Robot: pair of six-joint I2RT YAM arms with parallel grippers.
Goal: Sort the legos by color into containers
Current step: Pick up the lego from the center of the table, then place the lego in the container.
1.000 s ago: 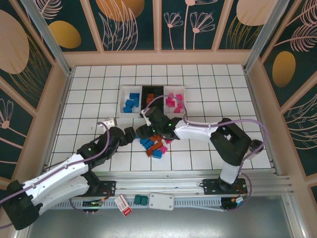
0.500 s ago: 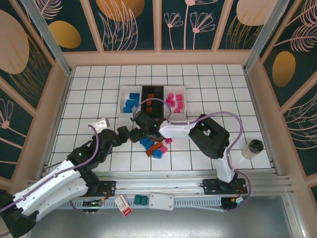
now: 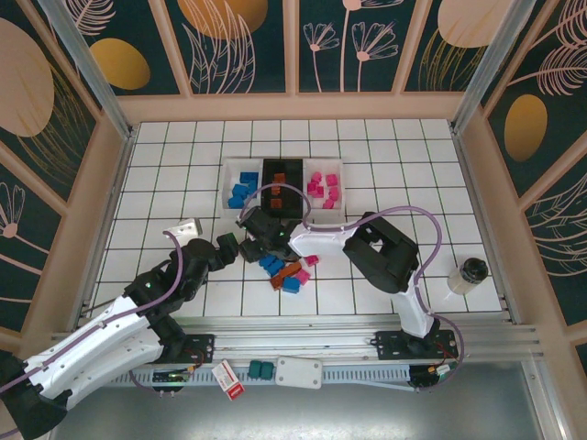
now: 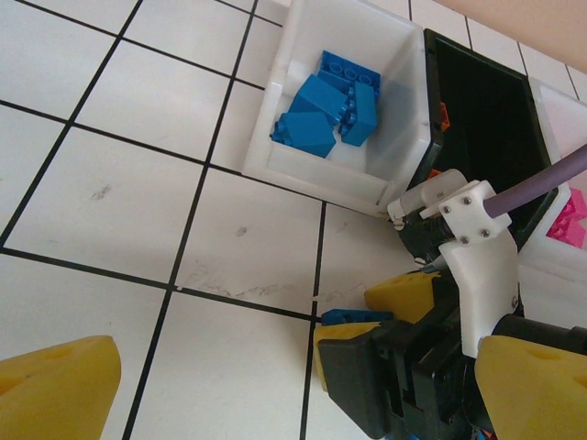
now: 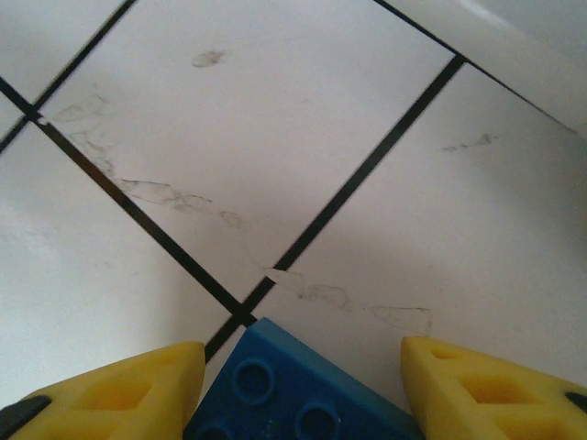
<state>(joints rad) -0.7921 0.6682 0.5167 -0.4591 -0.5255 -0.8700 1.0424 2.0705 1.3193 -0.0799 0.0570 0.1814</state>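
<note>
Step in hand: picking, on the tiled table [image 3: 404, 183]. The white bin of blues [image 4: 404, 92] is near, and loose legos [image 3: 286, 270] lie unsorted. My left gripper [image 3: 227, 246] gapes wide, empty. My right gripper [image 5: 301, 362] straddles a blue brick [image 5: 293, 403] lying on the table; I cannot tell if it pinches. Next move, as I judge it: clamp, lift, carry to that bin.

Containers [image 3: 235, 174] side by side, behind legos [image 3: 292, 283]
</note>
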